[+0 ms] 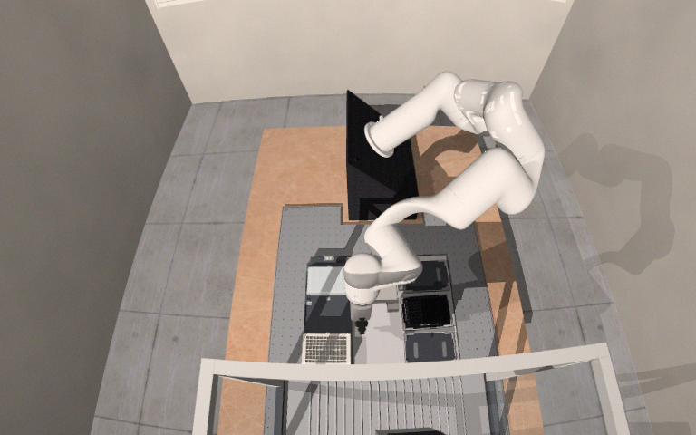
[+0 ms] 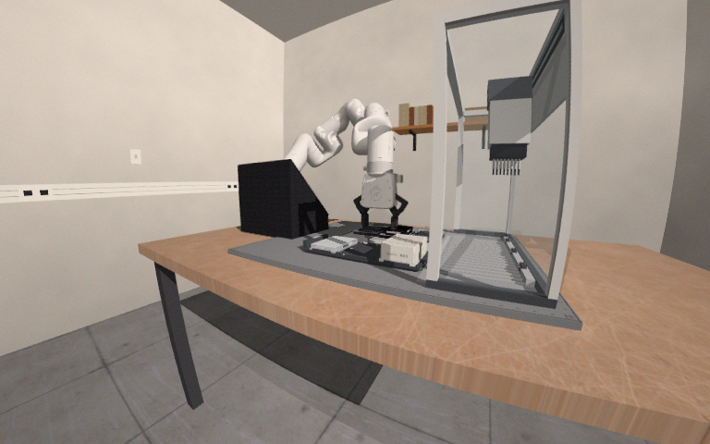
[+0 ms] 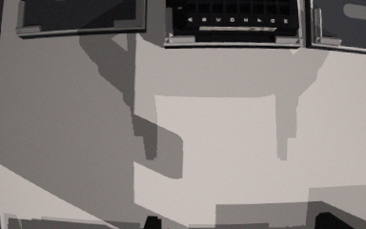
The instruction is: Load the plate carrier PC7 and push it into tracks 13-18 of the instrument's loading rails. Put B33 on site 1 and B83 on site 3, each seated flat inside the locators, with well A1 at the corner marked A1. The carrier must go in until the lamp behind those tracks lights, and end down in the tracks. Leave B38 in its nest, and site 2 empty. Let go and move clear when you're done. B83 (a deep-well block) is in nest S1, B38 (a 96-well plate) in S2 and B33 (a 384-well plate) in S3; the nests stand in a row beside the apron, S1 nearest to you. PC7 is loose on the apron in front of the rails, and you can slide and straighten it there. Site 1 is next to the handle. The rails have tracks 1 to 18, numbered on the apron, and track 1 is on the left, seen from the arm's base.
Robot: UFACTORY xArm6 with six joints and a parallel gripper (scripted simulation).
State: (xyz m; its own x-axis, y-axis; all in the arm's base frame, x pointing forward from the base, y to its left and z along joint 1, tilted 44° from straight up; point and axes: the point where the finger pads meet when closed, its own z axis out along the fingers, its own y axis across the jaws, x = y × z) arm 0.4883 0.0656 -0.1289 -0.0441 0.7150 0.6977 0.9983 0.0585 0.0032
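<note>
PC7 [image 1: 328, 314] [image 2: 366, 250] lies on the apron, handle toward the arm's base, roughly in line with the left-hand rails in the top view. B33 [image 1: 324, 281] [image 2: 330, 244], pale and thin, sits on site 1. B83 [image 1: 326, 348] [image 2: 400, 250], a tall cream block, sits on site 3. Site 2 is bare. B38 [image 1: 426, 310] [image 3: 233, 9], black, sits in its nest. My gripper [image 1: 362, 326] [image 2: 379, 222] [image 3: 240, 222] is open and empty, above the apron between PC7 and the nests. Corner marks and exact seating are too small to tell.
Nests S1 [image 1: 433, 275] and S3 [image 1: 430, 346] are empty, either side of B38. The instrument frame [image 1: 328, 370] [image 2: 439, 156] stands over the near end of the rails [image 1: 384, 402] [image 2: 482, 262]. A pipetting head [image 2: 508, 120] hangs inside. No lit lamp can be made out.
</note>
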